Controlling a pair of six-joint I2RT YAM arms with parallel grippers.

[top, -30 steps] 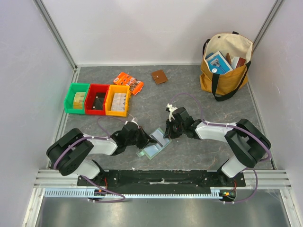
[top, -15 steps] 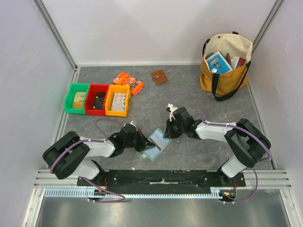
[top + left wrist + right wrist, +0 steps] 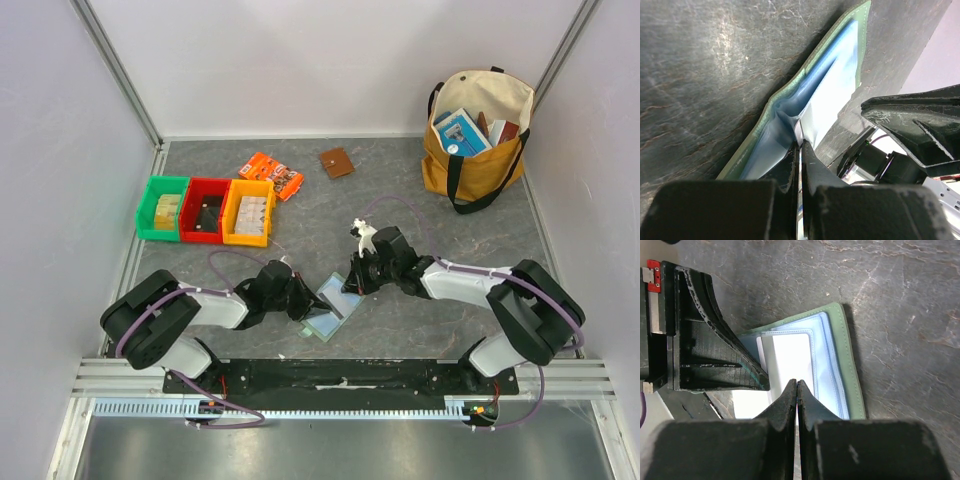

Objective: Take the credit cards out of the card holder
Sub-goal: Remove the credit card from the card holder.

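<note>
Card holder (image 3: 338, 300) open, L jaws nipped on its inner fold, R jaws closed tight at its pocket.

No legible text anywhere. Print on orange packet (image 3: 271, 174) at eleven o'clock and blue book (image 3: 462, 132) in tote bag (image 3: 482, 168), one o'clock, too small.

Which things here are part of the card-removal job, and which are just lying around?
Job: card holder, pinched by left gripper; right gripper at its pocket.
Lying about: three bins; orange packet; brown wallet; tote bag.
</note>
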